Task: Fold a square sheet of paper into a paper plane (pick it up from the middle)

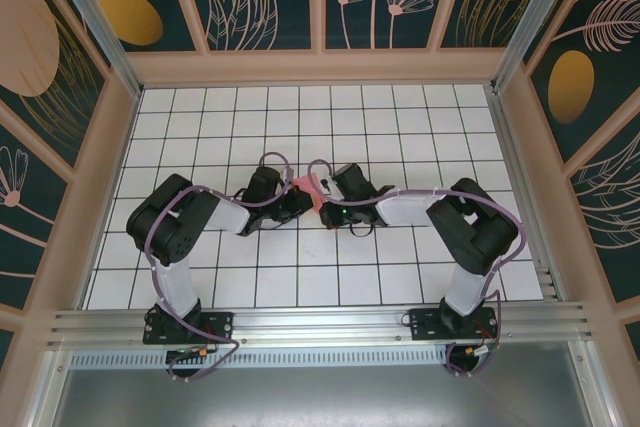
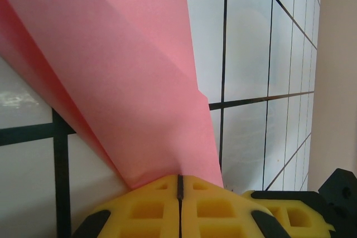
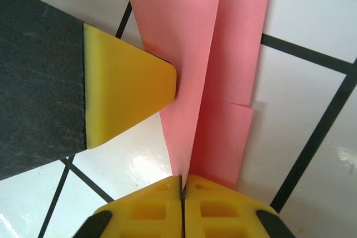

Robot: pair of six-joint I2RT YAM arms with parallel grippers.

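Note:
The pink-red sheet of paper (image 1: pixel 308 190) is folded into creased, overlapping layers and hangs just above the table's middle, between my two grippers. My left gripper (image 1: pixel 297 198) is shut on it; in the left wrist view the yellow fingertips (image 2: pixel 179 185) meet on a corner of the paper (image 2: pixel 122 71), which fans up and left. My right gripper (image 1: pixel 326 199) is shut on the paper's other end: its yellow tips (image 3: pixel 182 185) pinch a folded edge of the layered paper (image 3: pixel 228 82). The left gripper's yellow finger (image 3: pixel 125 90) presses against the paper from the left. Whether it forms a finished paper plane I cannot tell.
The white grid-tiled table (image 1: pixel 300 117) is walled by wooden panels (image 1: pixel 110 147) on three sides. An aluminium rail (image 1: pixel 320 322) runs along the near edge by the arm bases. Both arms reach inward, elbows out to the sides.

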